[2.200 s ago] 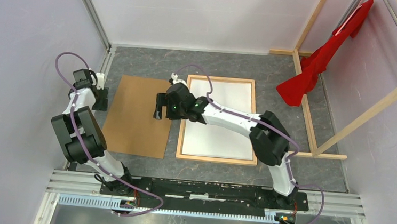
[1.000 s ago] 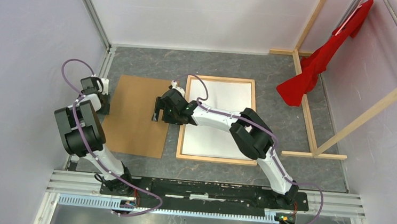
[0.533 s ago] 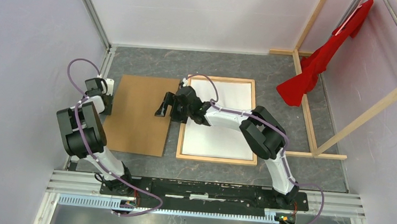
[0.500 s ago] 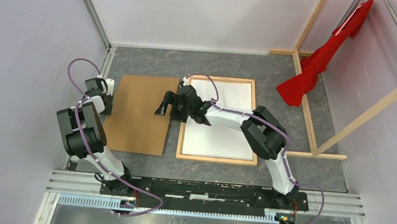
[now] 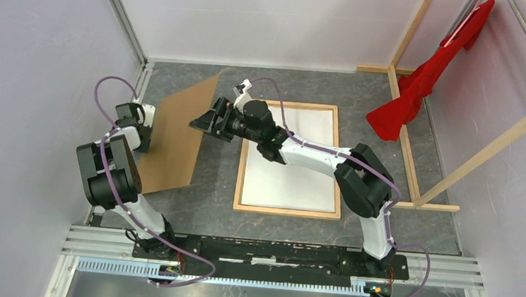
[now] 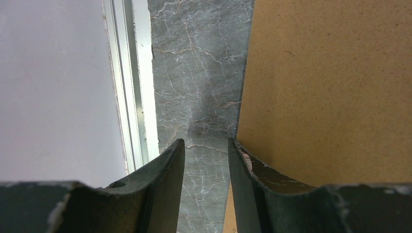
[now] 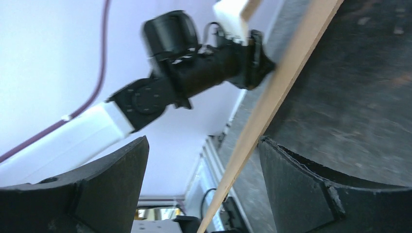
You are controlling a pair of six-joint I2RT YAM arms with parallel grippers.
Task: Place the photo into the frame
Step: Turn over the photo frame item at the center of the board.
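Photo (image 5: 293, 183) lies white side up inside the frame (image 5: 285, 210), flat on the grey surface (image 5: 286, 86), mid-right in the top view. The right arm crosses over the frame's far-left corner.

Brown board (image 5: 175, 142) sits left of the frame, well apart from it. It's tilted: left edge down on the surface, right edge up in the air.

Right gripper (image 5: 202, 124) is at the board's raised right edge. In the right wrist cam the right gripper (image 7: 204, 145) is spread wide w/ the board (image 7: 272, 97) edge-on between its fingers, not squeezed. Can't tell which finger it touches.

Left gripper (image 5: 143, 138) is at the board's low left edge, near the wall rail. In the left wrist cam the left gripper (image 6: 206, 165) is a little apart, w/ bare surface (image 6: 199, 73) showing in the gap. The board (image 6: 330, 87) edge runs to the right-hand finger (image 6: 248, 184); no pinch visible.

Far right: red cloth (image 5: 421, 83) hangs on a wooden rack (image 5: 487, 148), close to the right arm's elbow.
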